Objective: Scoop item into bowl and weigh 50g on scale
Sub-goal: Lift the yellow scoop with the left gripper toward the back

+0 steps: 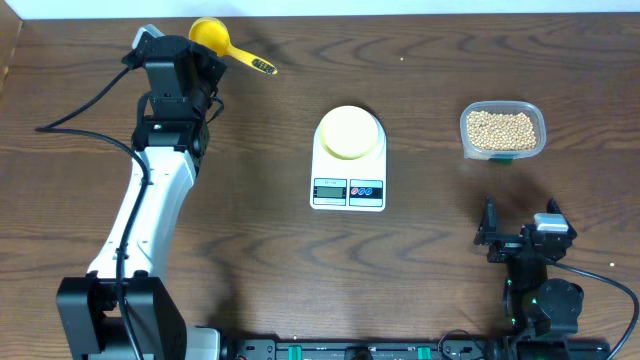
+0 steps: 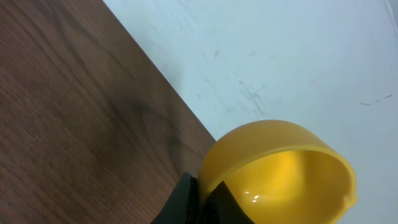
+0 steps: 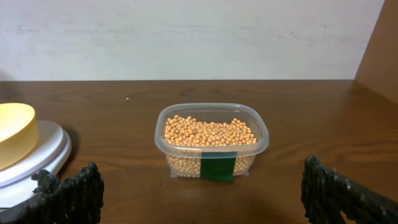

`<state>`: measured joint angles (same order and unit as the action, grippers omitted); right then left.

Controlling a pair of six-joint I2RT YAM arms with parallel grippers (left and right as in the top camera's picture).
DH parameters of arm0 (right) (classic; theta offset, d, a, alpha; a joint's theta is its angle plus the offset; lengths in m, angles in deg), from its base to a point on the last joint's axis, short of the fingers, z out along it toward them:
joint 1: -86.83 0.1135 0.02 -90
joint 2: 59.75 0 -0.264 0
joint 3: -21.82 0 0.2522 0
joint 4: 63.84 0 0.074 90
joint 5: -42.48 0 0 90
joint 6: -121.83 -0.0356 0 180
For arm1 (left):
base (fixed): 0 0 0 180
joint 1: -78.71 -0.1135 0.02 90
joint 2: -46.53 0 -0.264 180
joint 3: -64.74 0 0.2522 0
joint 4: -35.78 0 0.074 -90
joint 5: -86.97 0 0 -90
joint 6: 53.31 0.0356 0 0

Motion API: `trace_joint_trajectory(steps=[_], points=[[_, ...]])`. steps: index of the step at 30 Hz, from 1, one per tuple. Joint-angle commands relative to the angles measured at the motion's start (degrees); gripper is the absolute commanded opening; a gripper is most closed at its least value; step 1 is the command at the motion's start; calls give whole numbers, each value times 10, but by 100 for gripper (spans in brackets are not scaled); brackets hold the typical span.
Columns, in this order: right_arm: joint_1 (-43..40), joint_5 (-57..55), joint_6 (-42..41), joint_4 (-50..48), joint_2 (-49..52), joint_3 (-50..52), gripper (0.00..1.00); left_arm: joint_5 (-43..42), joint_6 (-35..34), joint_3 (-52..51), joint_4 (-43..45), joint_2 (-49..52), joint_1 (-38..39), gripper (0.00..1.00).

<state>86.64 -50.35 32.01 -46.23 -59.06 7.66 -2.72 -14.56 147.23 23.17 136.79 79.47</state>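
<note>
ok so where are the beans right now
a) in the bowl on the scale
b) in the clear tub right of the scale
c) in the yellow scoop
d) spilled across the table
b: the beans nearly all sit in the clear tub, while the bowl on the scale and the scoop show none.

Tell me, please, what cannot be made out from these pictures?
Scale display: too small to read overhead; cut off by the left edge in the right wrist view.
Scoop handle: outside the left wrist view.
Left fingers: under the arm overhead, only tips at the left wrist view's bottom edge; grip on the scoop unclear.
Beans: depth partly hidden by the green label, right wrist view.
</note>
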Motion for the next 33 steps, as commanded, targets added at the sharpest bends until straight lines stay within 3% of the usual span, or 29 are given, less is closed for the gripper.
trace_joint_trajectory(steps=[1, 21, 27, 33], points=[[4, -5, -10, 2, -4, 1, 99, 1, -5, 15, 3, -7, -3, 8], [4, -9, -11, -2, -4, 1, 99, 1, -5, 15, 3, -7, -3, 8], [4, -18, -63, -9, -4, 1, 99, 1, -5, 15, 3, -7, -3, 8], [4, -41, -64, -79, -4, 1, 99, 1, -5, 15, 2, -7, -3, 8]])
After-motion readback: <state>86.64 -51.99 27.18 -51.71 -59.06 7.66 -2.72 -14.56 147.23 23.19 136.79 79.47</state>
